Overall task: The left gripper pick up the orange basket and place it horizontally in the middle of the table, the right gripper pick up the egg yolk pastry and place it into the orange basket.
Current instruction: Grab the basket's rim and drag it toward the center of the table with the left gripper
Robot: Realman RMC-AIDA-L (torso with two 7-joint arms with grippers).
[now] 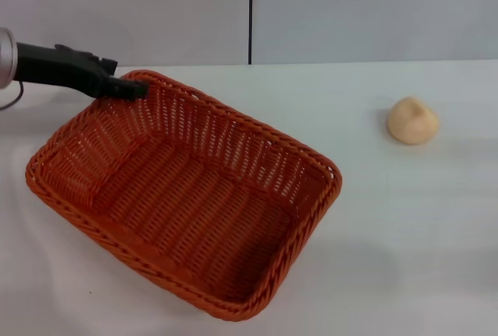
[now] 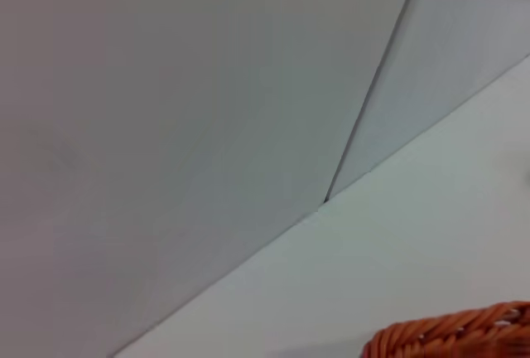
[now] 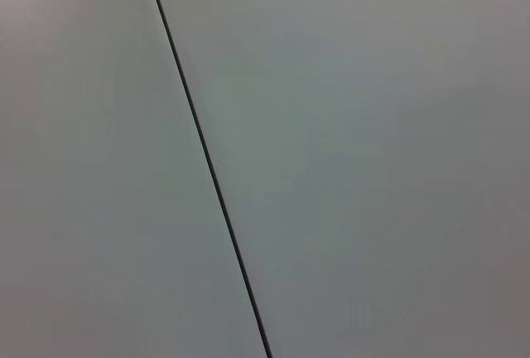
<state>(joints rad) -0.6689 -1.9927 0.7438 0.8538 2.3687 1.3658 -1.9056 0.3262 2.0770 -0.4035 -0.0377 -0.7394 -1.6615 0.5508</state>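
Your left hand (image 1: 134,89) sits at the orange basket's (image 1: 187,196) far rim; whether it's clenched, you can't tell. Basket lies skewed on the desk (image 1: 405,235), probably light, stiff; grip the braided rim.

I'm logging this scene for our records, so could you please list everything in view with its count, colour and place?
orange basket: one, orange-red woven, on the left and middle of the table, sitting skewed rather than square to the table edge, nothing inside it; a bit of its rim also shows in the left wrist view.
egg yolk pastry: one, pale beige, on the table to the right, well apart from the basket.
table: one, white, under both things.
wall: pale grey panels with a dark vertical seam, behind the table.
left gripper: one, black on a silver-grey arm, at the basket's far left rim corner.
right gripper: not in view.
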